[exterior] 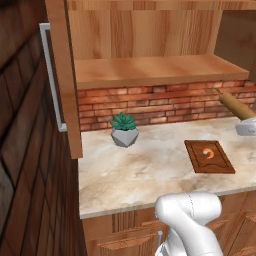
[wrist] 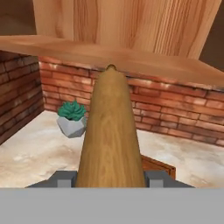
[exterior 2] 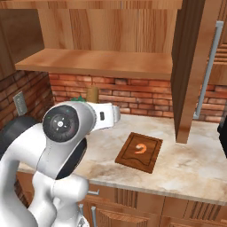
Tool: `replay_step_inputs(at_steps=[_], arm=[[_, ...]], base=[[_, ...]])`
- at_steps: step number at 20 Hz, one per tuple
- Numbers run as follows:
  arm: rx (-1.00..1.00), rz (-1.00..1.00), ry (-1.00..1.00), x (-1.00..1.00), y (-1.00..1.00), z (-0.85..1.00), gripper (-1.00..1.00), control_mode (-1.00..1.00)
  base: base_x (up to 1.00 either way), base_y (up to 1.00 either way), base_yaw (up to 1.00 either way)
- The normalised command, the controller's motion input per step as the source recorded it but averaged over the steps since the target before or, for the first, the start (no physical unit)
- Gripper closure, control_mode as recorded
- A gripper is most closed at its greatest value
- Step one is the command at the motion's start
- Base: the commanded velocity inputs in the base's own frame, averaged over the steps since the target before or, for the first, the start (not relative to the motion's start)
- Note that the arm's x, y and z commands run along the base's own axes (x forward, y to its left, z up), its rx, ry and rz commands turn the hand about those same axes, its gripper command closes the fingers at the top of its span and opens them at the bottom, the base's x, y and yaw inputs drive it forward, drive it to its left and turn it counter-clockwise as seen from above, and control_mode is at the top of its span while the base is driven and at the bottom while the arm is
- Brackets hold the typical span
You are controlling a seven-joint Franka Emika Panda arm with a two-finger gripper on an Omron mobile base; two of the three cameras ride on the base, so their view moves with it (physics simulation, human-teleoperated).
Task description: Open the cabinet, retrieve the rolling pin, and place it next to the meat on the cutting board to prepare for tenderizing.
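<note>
The cabinet [exterior: 155, 70] stands open, its doors [exterior: 65, 75] [exterior 2: 190, 66] swung out and its plank shelf bare. My gripper [wrist: 110, 179] is shut on the rolling pin [wrist: 111, 131], a tan wooden cylinder that points away from the hand toward the brick wall. In the left base view the rolling pin [exterior: 234, 105] hangs tilted above the counter's right end, with the gripper [exterior: 246, 127] at its lower end, to the right of and behind the cutting board [exterior: 209, 156]. The curved orange-pink meat [exterior: 211, 153] [exterior 2: 141, 148] lies on the cutting board [exterior 2: 139, 152].
A green plant in a grey faceted pot [exterior: 124, 129] [wrist: 72, 117] stands on the marbled countertop [exterior: 140, 170], left of the board near the brick wall. The open left door with its grey bar handle [exterior: 50, 75] juts out over the counter's left end.
</note>
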Motion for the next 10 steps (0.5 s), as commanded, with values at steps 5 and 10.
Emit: replay_step_inputs(at_steps=[5,10], arm=[[-0.11,0.00,0.14,-0.15,0.00,-0.71,1.00,-1.00],[-0.09,0.00,0.19,0.11,0.00,-0.64,1.00,-1.00]], base=[[0.00,0.00,0.00],[0.00,0.00,0.00]])
